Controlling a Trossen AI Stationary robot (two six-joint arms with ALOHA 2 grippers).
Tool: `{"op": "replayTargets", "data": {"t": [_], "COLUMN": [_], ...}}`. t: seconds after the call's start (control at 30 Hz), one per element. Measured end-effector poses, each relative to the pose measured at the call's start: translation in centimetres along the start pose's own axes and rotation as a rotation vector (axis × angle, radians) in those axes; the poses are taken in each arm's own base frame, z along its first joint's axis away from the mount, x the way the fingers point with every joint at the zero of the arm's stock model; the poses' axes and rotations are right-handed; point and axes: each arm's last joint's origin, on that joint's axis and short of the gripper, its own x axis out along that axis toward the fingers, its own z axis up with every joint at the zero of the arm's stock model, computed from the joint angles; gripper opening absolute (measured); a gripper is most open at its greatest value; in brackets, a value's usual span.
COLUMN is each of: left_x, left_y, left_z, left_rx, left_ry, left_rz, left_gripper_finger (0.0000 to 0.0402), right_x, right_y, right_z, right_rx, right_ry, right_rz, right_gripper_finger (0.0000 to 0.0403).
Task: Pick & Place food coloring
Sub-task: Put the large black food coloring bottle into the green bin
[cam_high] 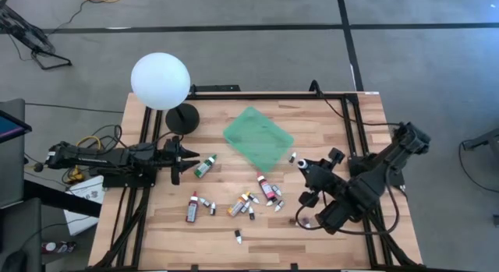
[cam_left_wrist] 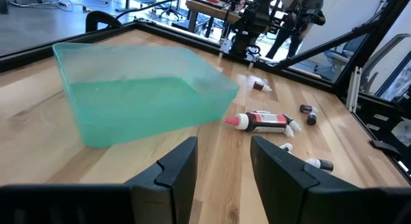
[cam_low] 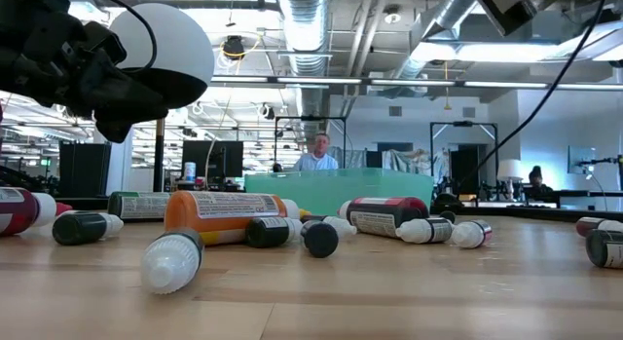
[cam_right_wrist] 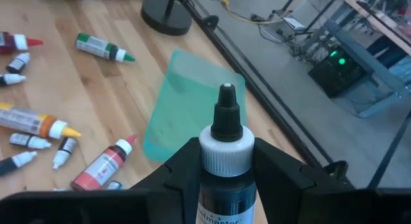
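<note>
Several small food coloring bottles point(cam_high: 242, 203) lie on their sides on the wooden table, near of the green tray point(cam_high: 259, 138). A green-capped one point(cam_high: 205, 166) lies apart, toward the left. My right gripper point(cam_high: 300, 164) hovers by the tray's right corner, shut on a dark bottle with a white cap point(cam_right_wrist: 225, 147). The tray point(cam_right_wrist: 192, 102) and the scattered bottles point(cam_right_wrist: 38, 121) show beyond it. My left gripper point(cam_left_wrist: 225, 166) is open, low over the table left of the tray point(cam_left_wrist: 141, 95), facing it. It touches nothing. My right gripper pinches the dark bottle between its two fingers point(cam_right_wrist: 183, 166) at the white cap's ribbed collar point(cam_right_wrist: 226, 155). The bottle stands roughly upright across the fingers, its black nozzle point(cam_right_wrist: 226, 112) sticking up above the fingertips. It is lifted clear of the table.
The white globe lamp point(cam_high: 161, 81) stands on its black base point(cam_high: 182, 118) at the table's far left, close to my left arm. Black frame rails run along the table's edges point(cam_high: 351, 100). In the low view, bottles point(cam_low: 224, 211) lie in a row before the tray point(cam_low: 341, 189); people sit in the room behind.
</note>
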Motion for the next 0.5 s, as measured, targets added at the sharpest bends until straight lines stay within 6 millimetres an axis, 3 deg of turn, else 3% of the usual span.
{"op": "replayTargets", "data": {"t": [0.3, 0.5], "left_x": [0.0, 0.0], "left_y": [0.0, 0.1], "left_z": [0.0, 0.0], "left_rx": [0.0, 0.0], "left_ry": [-0.004, -0.009], "left_rz": [0.013, 0.026], "left_gripper_finger": [0.0138, 0.0138], "right_x": [3.0, 5.4], "right_y": [0.5, 1.0], "right_z": [-2.9, -3.5], "right_rx": [0.064, 0.086], "right_ry": [-0.005, -0.043], "right_rz": [0.004, 0.045], "right_gripper_finger": [0.0118, 0.0118]}}
